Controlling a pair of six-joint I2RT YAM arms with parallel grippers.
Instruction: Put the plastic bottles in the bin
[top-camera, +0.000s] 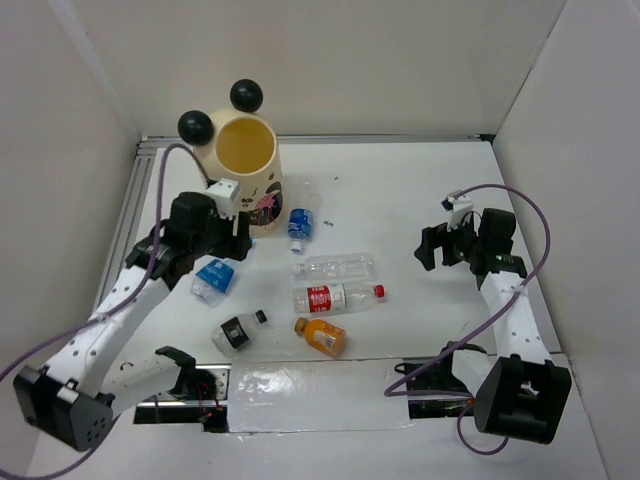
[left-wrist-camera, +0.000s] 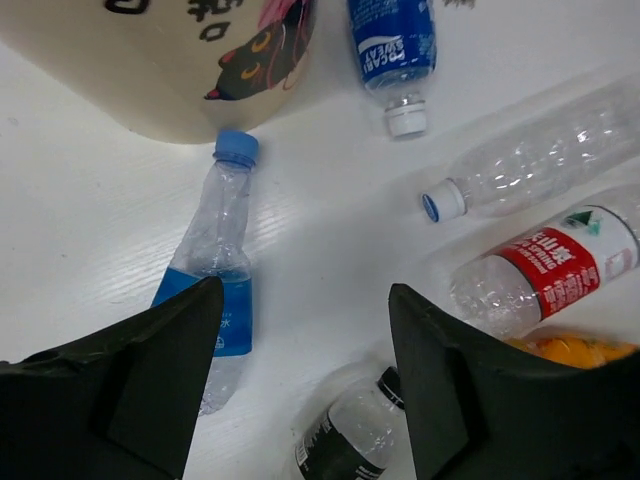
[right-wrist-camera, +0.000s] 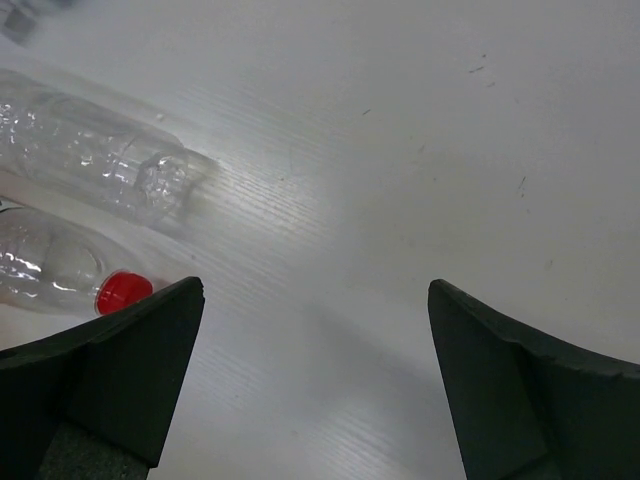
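Six bottles (top-camera: 335, 298) lie on the white table (top-camera: 420, 180) near the bin (top-camera: 258, 178), one half-hidden under the left gripper (left-wrist-camera: 305, 300). It and the right gripper (right-wrist-camera: 315, 295) are spread wide. White walls (top-camera: 400, 60) surround them.

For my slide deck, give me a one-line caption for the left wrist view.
Left tool, open, hovering over plastic bottles lying on the white table beside the cream cartoon-print bin.
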